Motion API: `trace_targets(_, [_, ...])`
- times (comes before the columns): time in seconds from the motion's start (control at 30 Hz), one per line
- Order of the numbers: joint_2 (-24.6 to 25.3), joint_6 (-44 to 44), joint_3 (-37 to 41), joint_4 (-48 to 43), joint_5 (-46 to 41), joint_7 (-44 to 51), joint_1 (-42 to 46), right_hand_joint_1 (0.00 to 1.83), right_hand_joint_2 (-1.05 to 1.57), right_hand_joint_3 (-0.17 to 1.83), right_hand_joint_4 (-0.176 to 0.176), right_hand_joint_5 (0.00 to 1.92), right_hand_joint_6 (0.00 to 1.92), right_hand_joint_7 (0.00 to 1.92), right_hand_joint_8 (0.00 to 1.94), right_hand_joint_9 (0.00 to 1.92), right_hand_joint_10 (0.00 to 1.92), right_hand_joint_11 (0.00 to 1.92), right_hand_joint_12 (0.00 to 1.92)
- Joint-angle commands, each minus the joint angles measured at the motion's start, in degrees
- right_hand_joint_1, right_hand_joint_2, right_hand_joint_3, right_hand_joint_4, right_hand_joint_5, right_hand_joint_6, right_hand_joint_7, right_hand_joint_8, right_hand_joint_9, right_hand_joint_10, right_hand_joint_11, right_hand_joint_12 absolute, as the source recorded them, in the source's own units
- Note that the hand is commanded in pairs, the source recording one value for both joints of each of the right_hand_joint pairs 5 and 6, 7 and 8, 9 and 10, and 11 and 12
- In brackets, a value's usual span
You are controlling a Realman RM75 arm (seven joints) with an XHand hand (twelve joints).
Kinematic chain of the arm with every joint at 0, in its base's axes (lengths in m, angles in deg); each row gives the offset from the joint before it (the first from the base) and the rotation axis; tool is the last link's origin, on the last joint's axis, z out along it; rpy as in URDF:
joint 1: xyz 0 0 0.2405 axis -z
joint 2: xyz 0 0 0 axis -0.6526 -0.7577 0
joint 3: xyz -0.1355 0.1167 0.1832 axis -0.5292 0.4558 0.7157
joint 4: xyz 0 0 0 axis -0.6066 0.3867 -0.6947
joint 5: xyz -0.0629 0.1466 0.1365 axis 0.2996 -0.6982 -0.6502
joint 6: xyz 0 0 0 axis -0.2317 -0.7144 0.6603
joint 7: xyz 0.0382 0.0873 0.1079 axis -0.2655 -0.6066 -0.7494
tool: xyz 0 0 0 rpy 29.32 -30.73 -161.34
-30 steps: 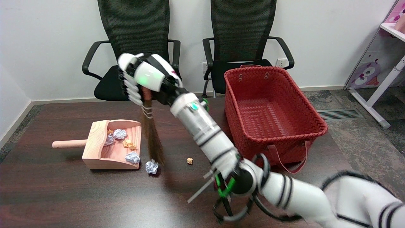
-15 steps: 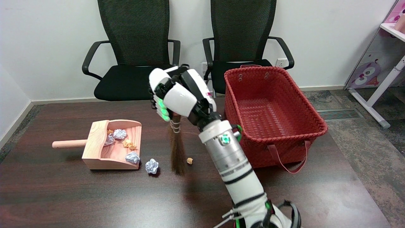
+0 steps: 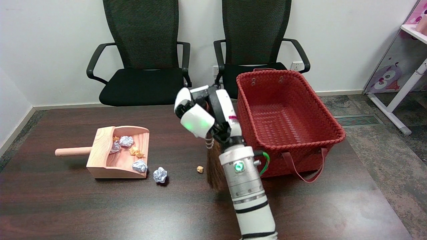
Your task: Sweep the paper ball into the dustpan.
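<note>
- Your right hand (image 3: 203, 115) hung above the dark wooden counter (image 3: 66, 206), just left of the red woven basket (image 3: 287, 116).
- Its fingers (image 3: 182, 103) were wrapped around the top of a small brown broom (image 3: 214, 170); the handle itself was hidden inside the grip.
- The broom hung bristles down beside your forearm, the tips at or just above the counter; contact could not be judged.
- A small tan paper ball (image 3: 199, 169) lay on the counter just left of the bristles, apart from them.
- A white paper ball (image 3: 160, 174) lay further left, just outside the open mouth of the wooden dustpan (image 3: 100, 160).
- The dustpan sat on the counter's left part, handle pointing left, with several white and orange paper balls already inside.
- Two black office chairs (image 3: 143, 50) stood behind the counter against a white wall.
</note>
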Motion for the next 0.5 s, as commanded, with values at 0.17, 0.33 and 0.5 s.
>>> trace_targets(0.17, [13.89, -16.00, 3.27, -27.64, -2.20, 0.97, -7.86, 0.70, 1.57, 1.71, 0.090, 1.92, 1.92, 1.92, 1.92, 1.92, 1.92, 1.92, 1.92])
trace_targets(0.33, [15.16, -16.18, 2.85, -32.15, -2.59, 0.97, -12.32, 0.69, 1.57, 1.67, 0.091, 1.92, 1.92, 1.92, 1.92, 1.92, 1.92, 1.92, 1.92])
trace_targets(0.5, [16.27, -16.62, 3.60, -37.56, -3.12, 0.97, -17.26, 0.68, 1.57, 1.65, 0.092, 1.92, 1.92, 1.92, 1.92, 1.92, 1.92, 1.92, 1.92])
